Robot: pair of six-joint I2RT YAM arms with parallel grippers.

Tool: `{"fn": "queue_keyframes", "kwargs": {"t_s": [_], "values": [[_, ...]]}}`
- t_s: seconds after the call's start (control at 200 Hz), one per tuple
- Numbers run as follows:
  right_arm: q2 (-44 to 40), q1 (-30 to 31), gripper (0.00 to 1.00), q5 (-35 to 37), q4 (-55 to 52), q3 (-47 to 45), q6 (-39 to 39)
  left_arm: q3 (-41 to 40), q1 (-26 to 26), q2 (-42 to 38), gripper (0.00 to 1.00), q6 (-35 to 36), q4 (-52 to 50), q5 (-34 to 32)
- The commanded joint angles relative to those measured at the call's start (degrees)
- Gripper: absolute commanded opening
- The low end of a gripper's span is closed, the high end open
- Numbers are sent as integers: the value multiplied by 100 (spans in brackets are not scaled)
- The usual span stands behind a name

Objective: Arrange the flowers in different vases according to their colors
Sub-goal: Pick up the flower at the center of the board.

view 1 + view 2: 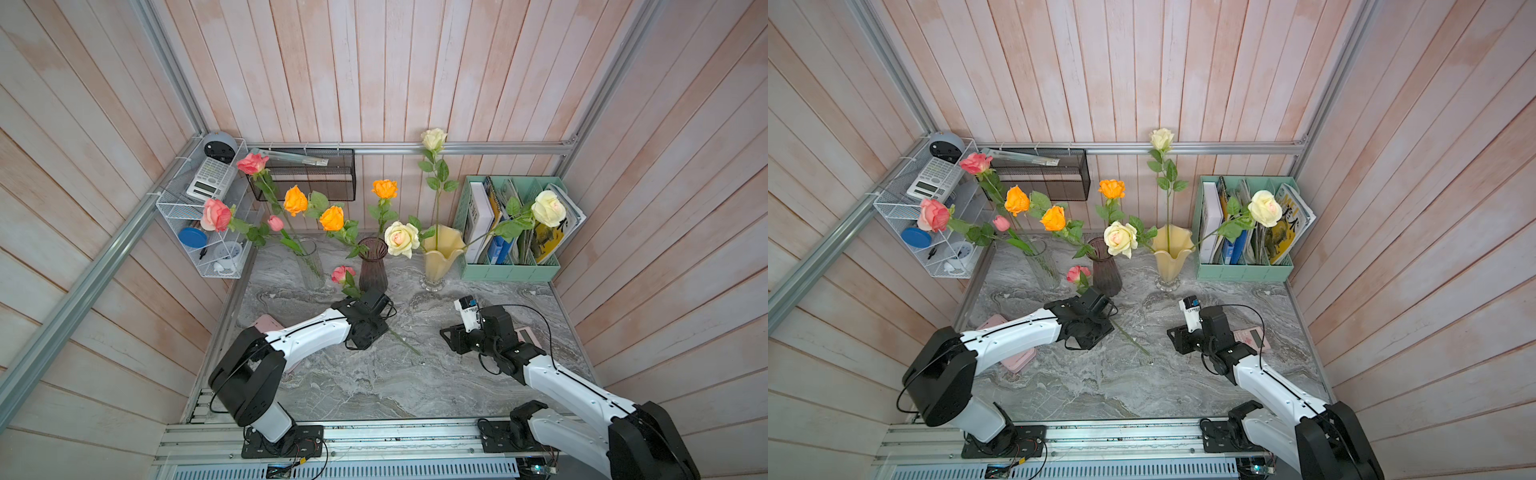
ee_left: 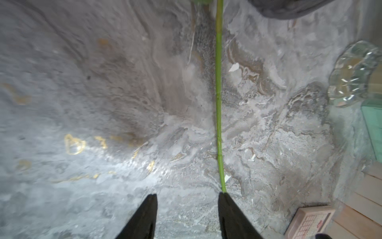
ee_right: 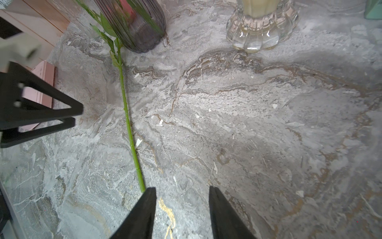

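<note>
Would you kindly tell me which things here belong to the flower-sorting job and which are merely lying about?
Job:
- pink roses
- loose pink rose
- orange roses
- cream roses
- clear vase
- purple vase
- yellow vase

Lying about:
- file holder
- wire rack
- mesh basket
- pink calculator
- pink box
</note>
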Motion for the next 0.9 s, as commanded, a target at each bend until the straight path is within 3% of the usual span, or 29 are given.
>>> {"fn": "queue_keyframes", "kwargs": {"t_s": [0.0, 0.505, 0.895], "values": [[-168, -14, 48, 26, 153, -133, 38, 475, 112, 387, 52, 71, -116, 522], [-564, -21, 48, 63, 385, -384, -53, 1622, 584, 1446, 51, 494, -1119, 869], [-678, -18, 48, 84, 394, -420, -114, 1917, 771, 1712, 49, 716, -1497, 829]]}}
